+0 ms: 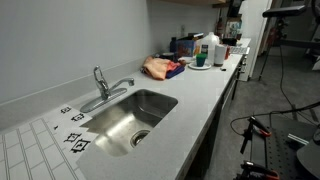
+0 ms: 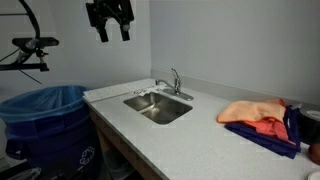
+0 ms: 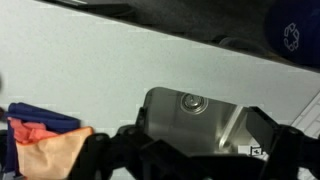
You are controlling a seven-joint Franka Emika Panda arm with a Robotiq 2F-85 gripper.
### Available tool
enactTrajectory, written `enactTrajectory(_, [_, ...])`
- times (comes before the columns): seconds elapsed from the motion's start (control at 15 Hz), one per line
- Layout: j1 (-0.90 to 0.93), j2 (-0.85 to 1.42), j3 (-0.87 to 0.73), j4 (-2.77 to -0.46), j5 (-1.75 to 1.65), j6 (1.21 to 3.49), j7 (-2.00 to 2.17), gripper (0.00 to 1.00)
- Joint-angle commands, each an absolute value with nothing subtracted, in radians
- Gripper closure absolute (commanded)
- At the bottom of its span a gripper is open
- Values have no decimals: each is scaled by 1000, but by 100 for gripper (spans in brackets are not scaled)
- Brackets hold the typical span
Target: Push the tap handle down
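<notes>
The silver tap stands behind the steel sink (image 1: 125, 120) in both exterior views. Its handle (image 1: 98, 74) (image 2: 176, 74) is a short chrome lever that stands up from the tap base. The longer spout (image 1: 120, 86) (image 2: 160, 84) reaches out over the basin. My gripper (image 2: 112, 36) hangs high in the air, well above and off to the side of the sink, open and empty. In the wrist view my gripper's dark fingers (image 3: 200, 150) spread wide over the sink basin (image 3: 215, 120) and its drain (image 3: 191, 101). The tap does not show there.
An orange cloth on a blue cloth (image 1: 160, 67) (image 2: 255, 112) (image 3: 50, 145) lies on the grey counter beside the sink. Bottles and boxes (image 1: 205, 50) crowd the counter's far end. A blue bin (image 2: 45, 120) stands at the counter's end. Marker tags (image 1: 75, 140) lie near the sink.
</notes>
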State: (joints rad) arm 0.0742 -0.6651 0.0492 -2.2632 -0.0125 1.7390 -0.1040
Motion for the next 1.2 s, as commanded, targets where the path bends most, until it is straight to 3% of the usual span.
enactTrajectory(0.0, [88, -458, 156, -2074, -24, 1783, 24, 0])
enactTrajectory(0.47, [96, -81, 293, -1721, -194, 1860, 259, 0])
enactTrajectory(0.87, [189, 232, 264, -1419, -473, 1894, 438, 0])
enactTrajectory(0.93, [181, 111, 247, -1565, -401, 1920, 375, 0])
enactTrajectory(1.13, [213, 208, 226, -1476, -439, 1922, 414, 0])
